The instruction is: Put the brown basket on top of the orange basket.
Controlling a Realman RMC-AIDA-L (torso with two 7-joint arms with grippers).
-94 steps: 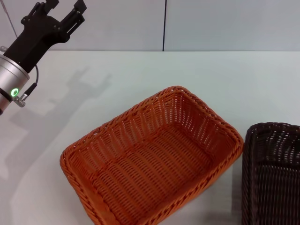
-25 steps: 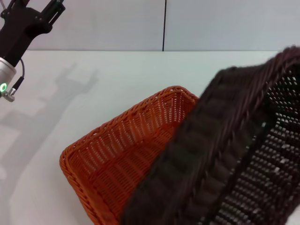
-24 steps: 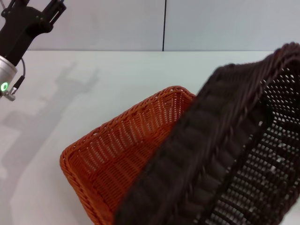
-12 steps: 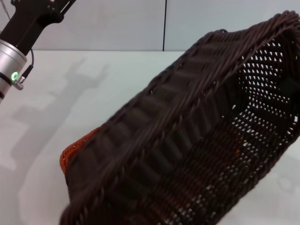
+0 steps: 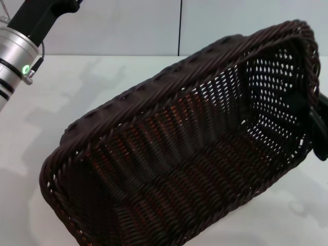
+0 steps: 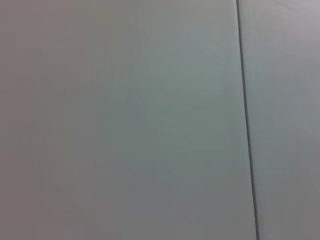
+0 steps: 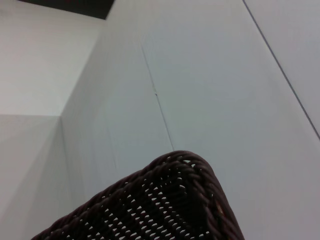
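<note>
The brown basket (image 5: 195, 154) fills most of the head view. It hangs tilted in the air, its open side toward the camera and its right end highest. My right gripper (image 5: 313, 125) is shut on the rim of its right end wall, at the picture's right edge. A corner of the basket also shows in the right wrist view (image 7: 165, 205). The orange basket is hidden beneath the brown one; only a faint orange tint shows through the openwork. My left arm (image 5: 20, 36) is raised at the top left, well away from both baskets.
The white table (image 5: 102, 82) runs back to a pale wall with a dark vertical seam (image 5: 180, 25). The left wrist view shows only that wall and seam (image 6: 245, 120).
The brown basket has been lifted from the table's right and swung left over the orange basket, now covering it. The left arm has drifted slightly up and right.
</note>
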